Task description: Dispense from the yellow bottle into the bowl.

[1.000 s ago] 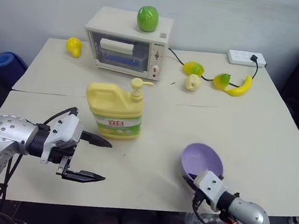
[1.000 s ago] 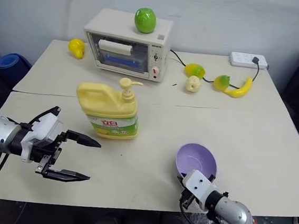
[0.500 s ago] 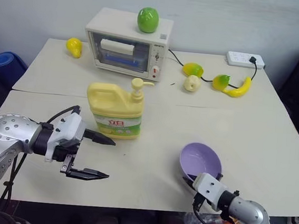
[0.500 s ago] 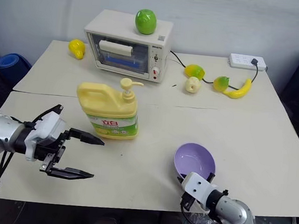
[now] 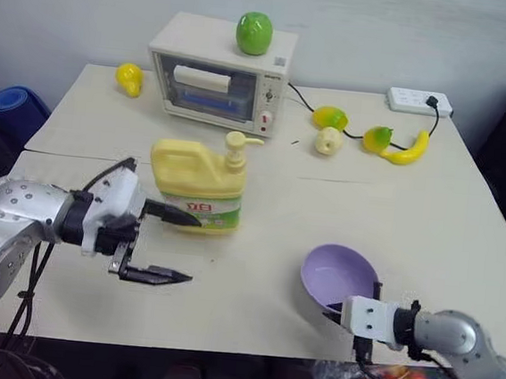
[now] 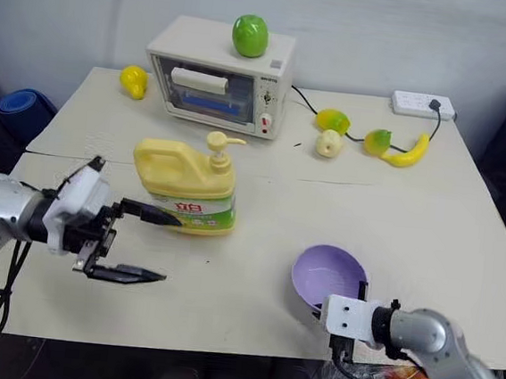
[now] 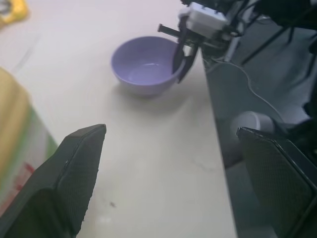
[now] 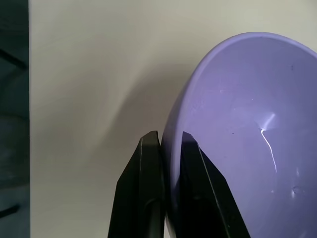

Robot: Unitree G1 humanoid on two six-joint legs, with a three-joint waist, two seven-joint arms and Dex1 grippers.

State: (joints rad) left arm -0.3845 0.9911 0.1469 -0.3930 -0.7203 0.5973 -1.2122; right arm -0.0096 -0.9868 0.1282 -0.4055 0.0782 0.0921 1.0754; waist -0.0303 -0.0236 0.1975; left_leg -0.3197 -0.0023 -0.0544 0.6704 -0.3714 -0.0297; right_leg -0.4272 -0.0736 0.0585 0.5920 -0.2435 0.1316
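The bowl (image 5: 339,276) is pinched at its rim by the closed right hand (image 8: 166,148), one finger inside and one outside, near the front edge of the surface (image 5: 429,224). The bottle (image 5: 198,187) stands upright mid-surface, left of centre. The left hand (image 5: 171,246) is held wide open and empty, just beside the bottle's front-left.

— where's the left gripper (image 5: 169,246)?
— lower left of the head view, arm reaching in from the left edge, fingers spread wide and pointing toward the frame's right.
— and the right gripper (image 8: 166,148)?
— lower right, near the bottom edge, its two black fingers pinched on the rim of the bowl (image 8: 237,124).
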